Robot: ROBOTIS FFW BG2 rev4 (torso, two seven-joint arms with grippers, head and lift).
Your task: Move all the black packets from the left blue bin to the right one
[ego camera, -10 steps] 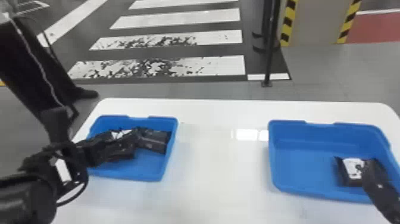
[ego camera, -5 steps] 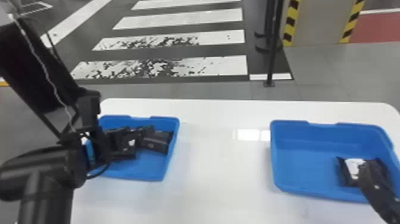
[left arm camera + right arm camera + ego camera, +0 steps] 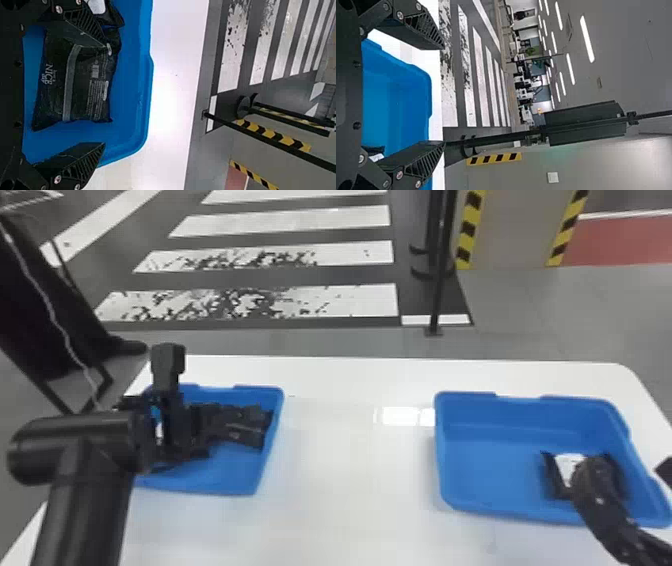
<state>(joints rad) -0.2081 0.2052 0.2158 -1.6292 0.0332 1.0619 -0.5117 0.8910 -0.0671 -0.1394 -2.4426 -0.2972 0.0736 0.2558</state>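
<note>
Left gripper [image 3: 106,96] was at the left blue bin [image 3: 225,470], fingers apart; black packet [image 3: 85,95] lay near bin's right edge. We needed to straddle it, clear of the wall, before squeezing. Our right gripper [image 3: 444,95] sat parked, spread.

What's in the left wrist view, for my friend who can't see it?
A black packet lies in a blue bin, with the open left pincer over it and one finger hiding part of it. Past the bin are a white table and a dark floor with white stripes.
</note>
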